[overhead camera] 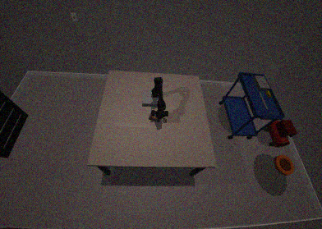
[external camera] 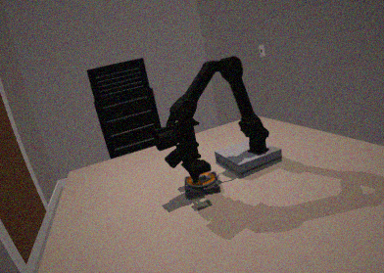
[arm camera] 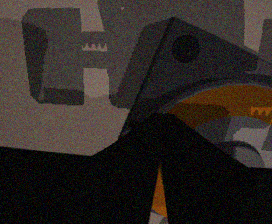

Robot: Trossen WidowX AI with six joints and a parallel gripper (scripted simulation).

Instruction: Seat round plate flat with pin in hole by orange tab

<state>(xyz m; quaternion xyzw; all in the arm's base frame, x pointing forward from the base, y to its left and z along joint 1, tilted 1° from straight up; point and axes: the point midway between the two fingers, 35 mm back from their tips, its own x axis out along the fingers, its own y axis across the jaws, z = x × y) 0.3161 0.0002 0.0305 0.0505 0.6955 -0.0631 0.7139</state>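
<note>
— Where's the round plate from where you stand?

— On the dark base, near the middle of the table. There's bare tabletop on every side of the base; the table's edges are well away from it.

— And the pincer?

— The gripper is clenched with nothing in it, tip down right at the plate's top. Whether it touches, I cannot tell in this light.

— Does the overhead view help?

— No, there the arm covers the plate. The wrist view does show the plate's orange rim beyond the dark fingers.

— The arm's pose?

— It rises from its grey mount beside the base, bends at a high elbow, and folds steeply down onto the plate.
</note>
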